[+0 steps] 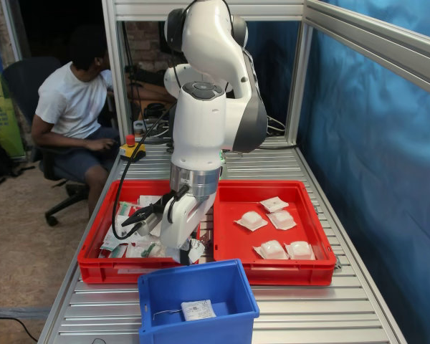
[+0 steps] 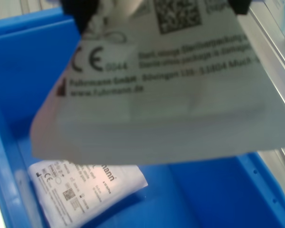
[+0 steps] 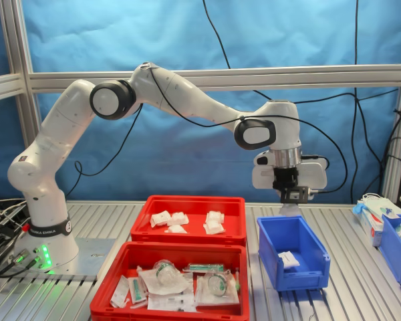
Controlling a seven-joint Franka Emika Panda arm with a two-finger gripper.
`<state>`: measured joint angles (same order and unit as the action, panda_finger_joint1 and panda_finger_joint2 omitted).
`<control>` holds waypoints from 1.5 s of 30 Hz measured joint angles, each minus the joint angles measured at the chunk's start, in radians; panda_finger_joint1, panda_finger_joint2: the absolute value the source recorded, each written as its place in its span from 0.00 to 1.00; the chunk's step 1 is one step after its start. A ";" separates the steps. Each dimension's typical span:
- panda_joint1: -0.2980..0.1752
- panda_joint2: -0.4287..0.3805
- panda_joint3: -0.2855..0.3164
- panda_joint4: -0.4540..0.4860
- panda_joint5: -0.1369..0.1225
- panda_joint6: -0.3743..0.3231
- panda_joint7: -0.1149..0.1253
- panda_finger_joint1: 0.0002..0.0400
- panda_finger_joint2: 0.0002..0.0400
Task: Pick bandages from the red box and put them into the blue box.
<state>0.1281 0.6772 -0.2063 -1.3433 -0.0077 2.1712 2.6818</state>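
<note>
A ribbed aluminium table [image 3: 361, 294] stands before blue curtain panels. The black parallel gripper [image 3: 293, 199] hangs above the deep blue plastic bin [image 3: 291, 269], closed on a flat white printed bandage packet [image 2: 171, 90]. A second white packet [image 2: 83, 190] lies on the bin floor. Five puffy white pouches [image 1: 272, 229] remain in the shallow red plastic tray [image 1: 229, 269], just beside the bin.

The arm [image 3: 180, 97] is glossy white with rounded links and dark grey joint rings, seen across the middle of the second exterior view. A black cable runs along it. Its base at lower left carries a dark band with white lettering and green lights. The gripper [image 3: 293, 195] is black under a white wrist block.
</note>
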 joint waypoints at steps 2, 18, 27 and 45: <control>0.000 0.000 -0.001 0.003 0.000 0.000 0.000 0.23 0.23; 0.000 0.000 -0.002 0.006 0.000 0.000 0.000 0.23 0.23; 0.000 0.000 -0.005 0.007 0.000 0.000 0.000 0.23 0.23; 0.000 0.000 -0.009 0.007 0.000 0.002 0.000 0.31 0.31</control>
<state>0.1281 0.6773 -0.2152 -1.3367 -0.0077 2.1727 2.6818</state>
